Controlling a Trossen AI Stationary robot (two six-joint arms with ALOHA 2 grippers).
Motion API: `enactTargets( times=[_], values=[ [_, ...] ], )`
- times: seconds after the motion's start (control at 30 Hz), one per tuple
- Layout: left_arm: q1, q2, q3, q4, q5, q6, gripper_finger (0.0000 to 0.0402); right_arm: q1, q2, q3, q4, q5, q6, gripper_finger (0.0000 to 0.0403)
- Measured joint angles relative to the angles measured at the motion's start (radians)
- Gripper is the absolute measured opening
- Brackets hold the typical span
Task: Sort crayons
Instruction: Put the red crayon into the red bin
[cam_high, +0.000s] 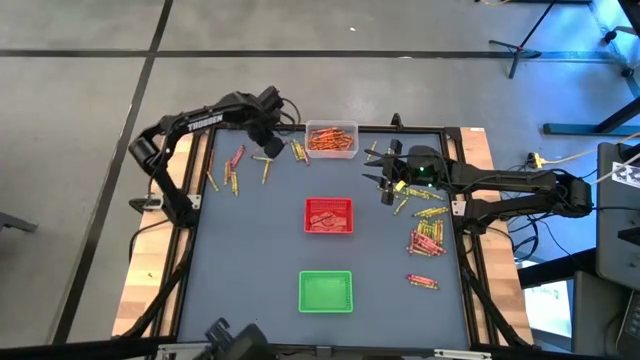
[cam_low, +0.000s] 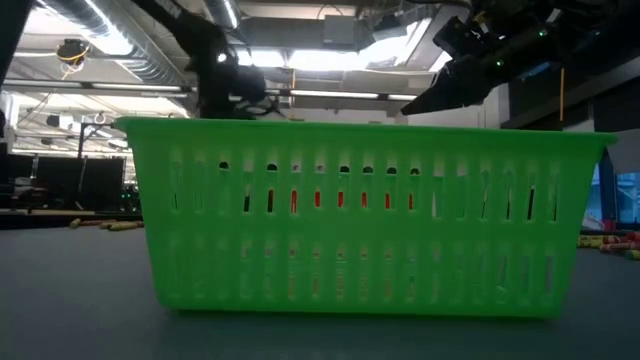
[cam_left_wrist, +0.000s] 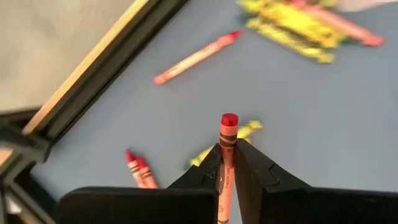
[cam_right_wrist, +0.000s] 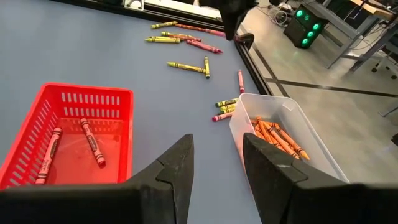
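Observation:
My left gripper (cam_high: 268, 140) hangs over the table's far left part, shut on a red crayon (cam_left_wrist: 227, 140). Loose red and yellow-green crayons (cam_high: 234, 166) lie on the table below and beside it. My right gripper (cam_high: 384, 186) is open and empty above the table, to the right of the red tray (cam_right_wrist: 68, 134) and the clear tray (cam_right_wrist: 283, 134); its fingers show in its wrist view (cam_right_wrist: 217, 152). The red tray holds a few red crayons (cam_right_wrist: 92, 142). The clear tray holds several orange crayons (cam_right_wrist: 277, 138). More crayons (cam_high: 428, 236) lie at the table's right. My left gripper pinches the red crayon between its two fingers (cam_left_wrist: 211, 168). The crayon lies along the fingers, and its wrapped end with the red tip (cam_left_wrist: 229, 122) sticks out past the fingertips. It is lifted clear of the table.
A green tray (cam_high: 326, 291) stands near the table's front edge and fills the low view (cam_low: 370, 215). A few crayons (cam_right_wrist: 224, 110) lie against the clear tray's left side. The table's raised black frame (cam_left_wrist: 106, 81) runs close by my left gripper.

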Motion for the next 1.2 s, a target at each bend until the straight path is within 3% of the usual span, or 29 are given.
enactTargets(
  times=[0.27, 0.73, 1.2],
  values=[
    [-0.207, -0.076, 0.0, 0.051, 0.001, -0.007, 0.0014, 0.0, 0.0, 0.0, 0.0, 0.0, 0.0, 0.0137],
    [-0.557, -0.069, 0.0, 0.346, 0.063, -0.007, 0.0015, 0.0, 0.0, 0.0, 0.006, 0.0, 0.0, 0.0137],
    [-0.731, 0.022, -0.009, 0.511, 0.058, -0.035, 0.0015, 0.0, 0.0, 0.0, 0.016, -0.008, 0.0, 0.0137]
  ],
)
